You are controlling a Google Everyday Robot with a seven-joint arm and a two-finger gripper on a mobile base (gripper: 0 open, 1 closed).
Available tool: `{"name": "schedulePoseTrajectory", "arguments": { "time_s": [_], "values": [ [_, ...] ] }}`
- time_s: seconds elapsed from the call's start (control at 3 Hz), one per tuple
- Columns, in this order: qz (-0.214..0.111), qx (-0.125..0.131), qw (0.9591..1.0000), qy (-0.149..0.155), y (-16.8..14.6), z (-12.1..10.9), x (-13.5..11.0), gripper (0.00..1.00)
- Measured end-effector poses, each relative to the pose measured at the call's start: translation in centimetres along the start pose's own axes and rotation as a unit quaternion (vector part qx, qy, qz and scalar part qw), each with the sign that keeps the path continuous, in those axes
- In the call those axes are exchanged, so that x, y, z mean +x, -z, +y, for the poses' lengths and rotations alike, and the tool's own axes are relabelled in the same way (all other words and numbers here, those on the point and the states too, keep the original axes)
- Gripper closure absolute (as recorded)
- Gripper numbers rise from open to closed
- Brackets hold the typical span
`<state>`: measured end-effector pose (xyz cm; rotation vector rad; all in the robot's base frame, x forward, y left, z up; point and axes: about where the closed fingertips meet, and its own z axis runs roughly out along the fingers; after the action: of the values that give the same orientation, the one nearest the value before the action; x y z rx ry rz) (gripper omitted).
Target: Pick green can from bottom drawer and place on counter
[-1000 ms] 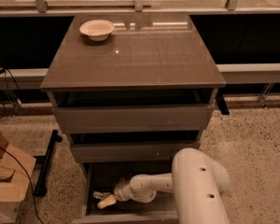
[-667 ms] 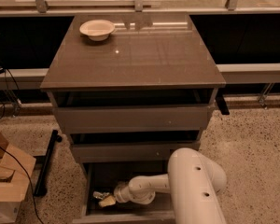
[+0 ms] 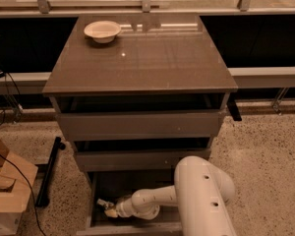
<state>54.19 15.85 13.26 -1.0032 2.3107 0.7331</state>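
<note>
The bottom drawer [image 3: 137, 185] is pulled open at the foot of the cabinet. My white arm reaches down into it from the right, and my gripper [image 3: 106, 208] sits low at the drawer's left side, near the floor. A small dark and silvery thing at the gripper's tip [image 3: 103, 203] could be the green can, but most of it is hidden and I cannot tell whether it is held. The counter [image 3: 142, 63] is the glossy grey-brown top of the cabinet.
A round cream bowl [image 3: 103, 31] stands on the counter's far left corner. The two upper drawers [image 3: 137, 124] are slightly open above my arm. A cardboard box [image 3: 10, 191] and cables lie on the floor at left. A pale ledge with metal posts [image 3: 147, 4] runs behind.
My gripper has shifted a little to the left inside the bottom drawer. Nothing else has moved.
</note>
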Motion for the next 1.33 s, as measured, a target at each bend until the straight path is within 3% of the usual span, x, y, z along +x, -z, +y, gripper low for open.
{"name": "schedulePoseTrajectory", "arguments": {
  "time_s": [0.33,0.67,1.0,1.33],
  "values": [
    [-0.008,-0.01,0.9999,0.001,-0.1,1.3,-0.5,0.89],
    [-0.05,-0.03,0.9983,0.006,1.0,1.5,-2.9,1.0],
    [-0.087,-0.081,0.9929,0.001,5.8,1.8,-4.8,1.0],
    [-0.094,-0.103,0.9901,-0.012,11.0,1.7,-4.8,1.0]
  ]
}}
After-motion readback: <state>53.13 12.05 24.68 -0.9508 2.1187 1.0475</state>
